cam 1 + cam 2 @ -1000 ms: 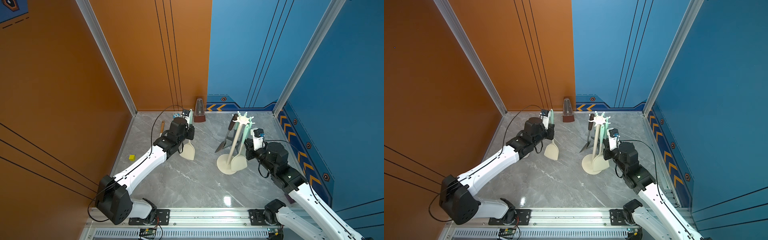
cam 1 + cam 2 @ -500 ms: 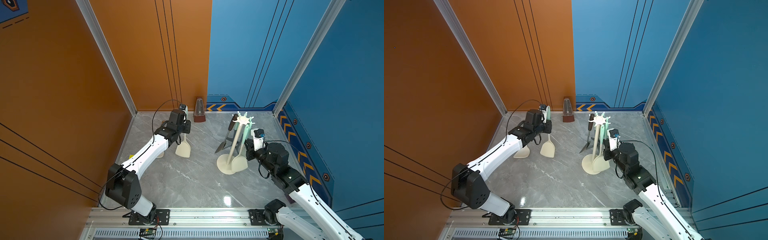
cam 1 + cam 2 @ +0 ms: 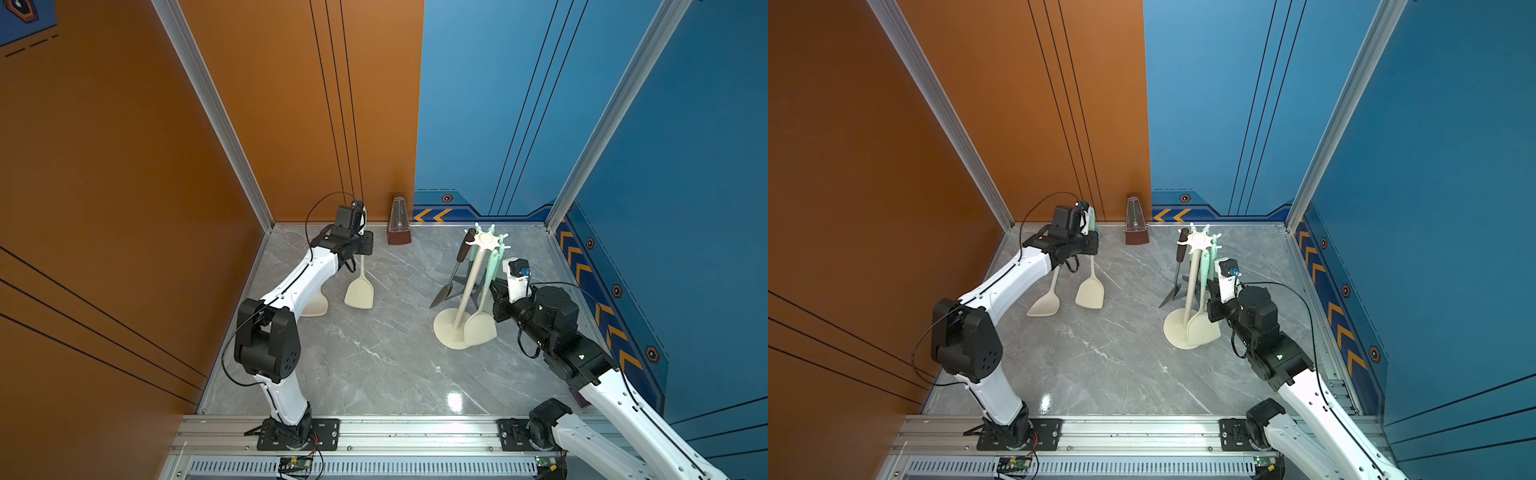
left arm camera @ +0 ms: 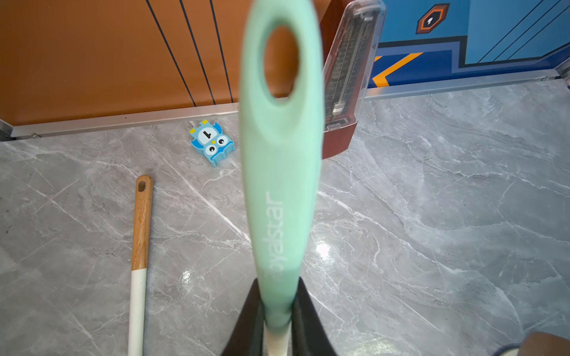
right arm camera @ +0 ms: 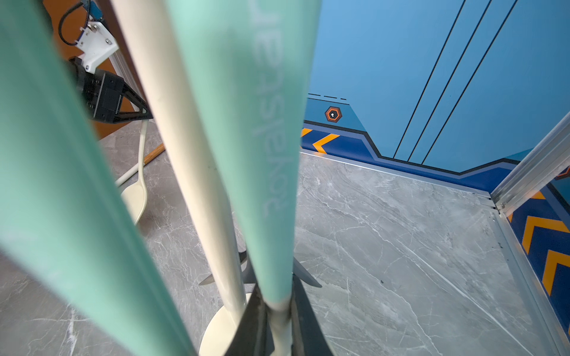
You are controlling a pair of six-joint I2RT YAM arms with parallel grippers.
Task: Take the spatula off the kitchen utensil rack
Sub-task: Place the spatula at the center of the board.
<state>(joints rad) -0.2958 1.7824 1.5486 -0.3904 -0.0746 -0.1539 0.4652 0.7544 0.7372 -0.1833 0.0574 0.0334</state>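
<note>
Already clear of the kitchen utensil rack (image 3: 484, 240): spatula (image 3: 360, 291) hangs from the left gripper (image 4: 279, 296), far left.
We note its long axis near upright, mint handle above the pinching jaws, cream blade straight below, well apart from the rack. Right gripper (image 5: 277, 296) pinches a second mint-handled utensil (image 3: 481, 328) hanging there; we judge the left arm sets down.

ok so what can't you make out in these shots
Right wrist view: rack crown and the hook of the rack spatula in the right gripper, cut off by the top edge.
Both top views: that hook, too small.
Left wrist view: blade of the free spatula in the left gripper, below the bottom edge.
A top view: turner, mostly behind the left arm.
</note>
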